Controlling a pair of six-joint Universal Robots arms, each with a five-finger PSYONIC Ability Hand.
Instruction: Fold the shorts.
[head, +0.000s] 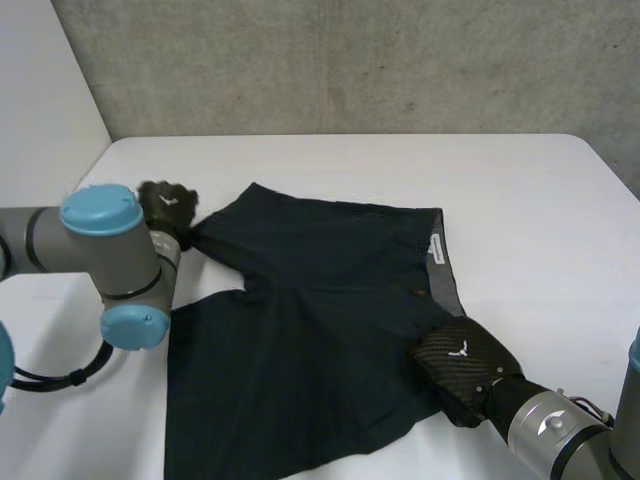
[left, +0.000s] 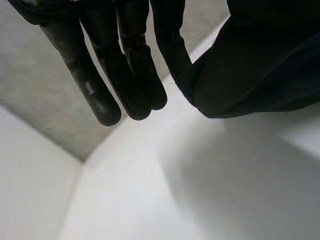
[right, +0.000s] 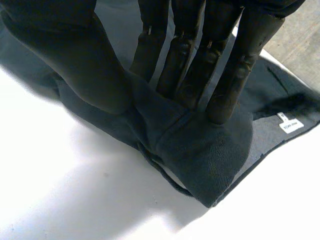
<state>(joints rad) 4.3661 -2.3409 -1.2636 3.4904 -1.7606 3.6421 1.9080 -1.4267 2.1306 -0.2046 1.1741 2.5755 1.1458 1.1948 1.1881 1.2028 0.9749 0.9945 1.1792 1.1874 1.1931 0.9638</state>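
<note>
Shorts: the dark navy shorts (head: 300, 340) lie spread flat over the middle and lower left of the head view. The waistband (head: 452, 280) is on the right, and both legs point towards the left of the frame.
Worktop: the white worktop (head: 540, 190) is bare around the cloth.
Left robot hand: the left robot hand (head: 165, 205) is in the upper left of the head view, at the inner corner of the far leg, where the cloth is drawn out to a point.
Left grasp: in the left wrist view most fingers (left: 130, 75) hang nearly straight and free. The one next to the cloth lies against a fold lifted off the worktop, so this hand pinches the leg corner.
Right robot hand: the right robot hand (head: 462, 362) is in the lower right of the head view, palm down on the near corner of the waistband.
Right grasp: in the right wrist view straight fingers press the cloth from one side and the thumb (right: 90, 70) from the other. A bunched ridge of fabric is clamped between them.
Label: a small white label (right: 290, 125) sits on the inside of the waistband, beyond the right fingertips.
Left arm: the grey left arm (head: 110, 260) with blue caps crosses the left edge of the frame and overlaps the edge of the near leg.
</note>
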